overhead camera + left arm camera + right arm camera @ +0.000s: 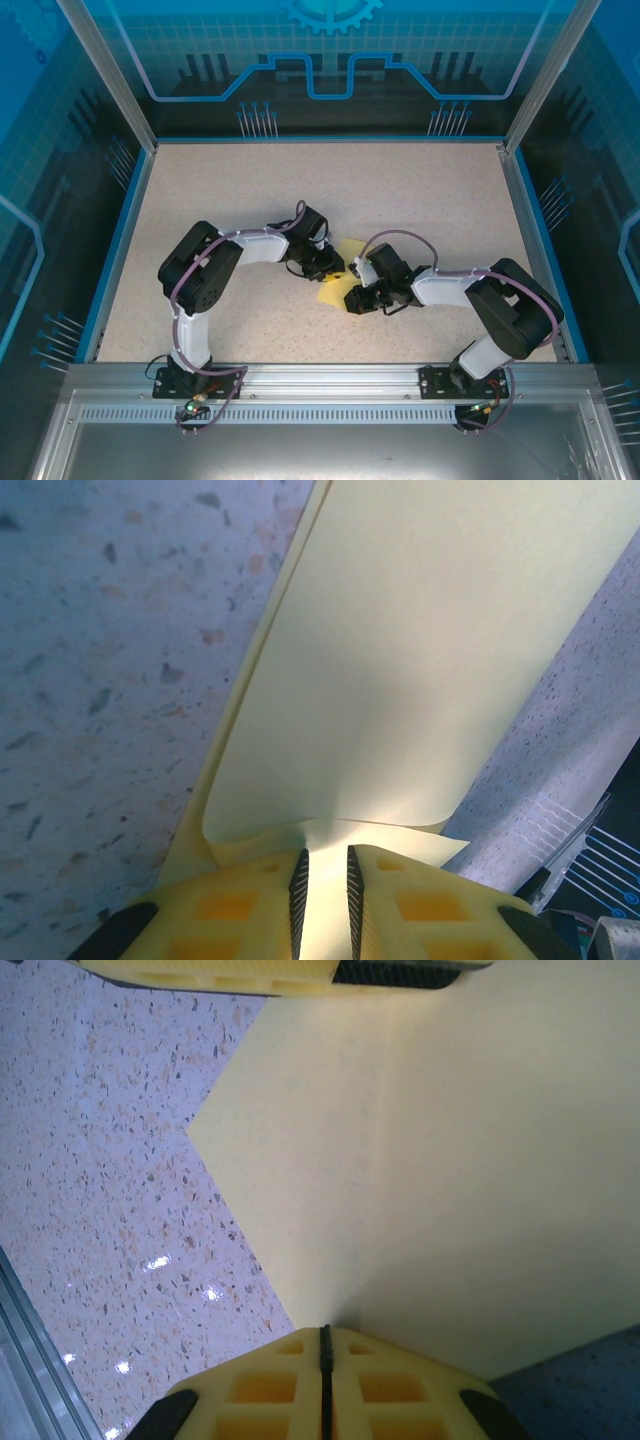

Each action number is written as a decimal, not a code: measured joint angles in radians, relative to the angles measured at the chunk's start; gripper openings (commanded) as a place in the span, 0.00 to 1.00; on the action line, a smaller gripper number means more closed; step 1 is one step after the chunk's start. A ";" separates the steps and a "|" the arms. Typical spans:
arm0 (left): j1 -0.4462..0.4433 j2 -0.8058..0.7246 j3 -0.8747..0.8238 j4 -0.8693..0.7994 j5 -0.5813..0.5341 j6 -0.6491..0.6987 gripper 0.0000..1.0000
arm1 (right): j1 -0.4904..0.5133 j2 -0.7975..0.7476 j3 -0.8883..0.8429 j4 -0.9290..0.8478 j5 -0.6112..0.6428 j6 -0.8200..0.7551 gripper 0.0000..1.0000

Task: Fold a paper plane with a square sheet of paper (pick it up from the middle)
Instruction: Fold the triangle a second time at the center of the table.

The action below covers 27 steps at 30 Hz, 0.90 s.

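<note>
Left claw (326, 858) pinches the yellow square sheet of paper (400, 660), jaws nearly closed on it. The sheet's long axis runs diagonally. Right claw (325, 1332), fully closed, nips the opposite edge. The sheet spans between both claws, over the counter (250, 190).

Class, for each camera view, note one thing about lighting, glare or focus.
Top external: even, sharp light, blue cast on the enclosure walls. Left wrist: soft shadow across the yellow paper, table blurred. Right wrist: bright glare spots on the table.
</note>
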 measured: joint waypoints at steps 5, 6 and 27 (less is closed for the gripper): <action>0.006 0.000 0.005 -0.010 -0.008 0.021 0.22 | -0.001 0.000 0.000 0.002 0.001 -0.001 0.08; 0.009 0.000 0.006 -0.011 -0.012 0.024 0.22 | -0.001 0.000 -0.001 0.004 0.001 -0.001 0.08; 0.043 0.029 0.059 -0.038 -0.060 0.094 0.22 | -0.019 -0.105 0.021 -0.111 -0.016 0.021 0.15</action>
